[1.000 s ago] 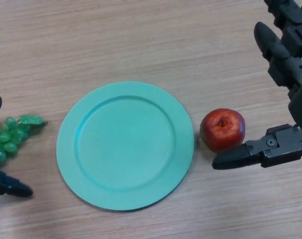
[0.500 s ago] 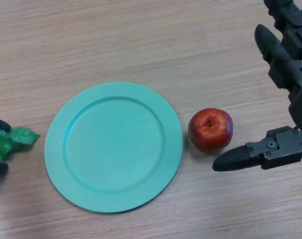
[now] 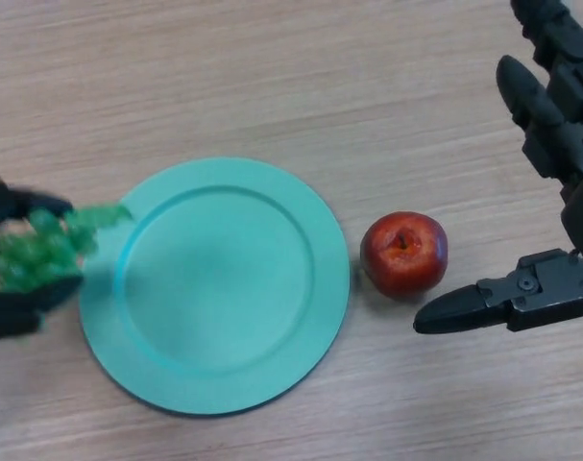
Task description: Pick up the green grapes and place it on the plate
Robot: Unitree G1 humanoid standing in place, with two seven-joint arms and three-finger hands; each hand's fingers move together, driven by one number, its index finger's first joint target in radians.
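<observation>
A bunch of green grapes (image 3: 41, 248) with a leaf is held in my left hand (image 3: 12, 305) at the view's left edge, above the table and reaching the left rim of the teal plate (image 3: 216, 283). The hand's fingers curl round the bunch from above and below. The plate lies flat in the middle of the wooden table and holds nothing. My right hand (image 3: 546, 182) is at the right edge, open, its thumb pointing left near the apple.
A red apple (image 3: 403, 254) stands on the table just right of the plate, between it and my right hand's thumb. The table is light wood.
My left hand has closed on the grapes, lifted them and carried them right to the plate's left rim. The view has shifted slightly. My right hand has hardly moved.
</observation>
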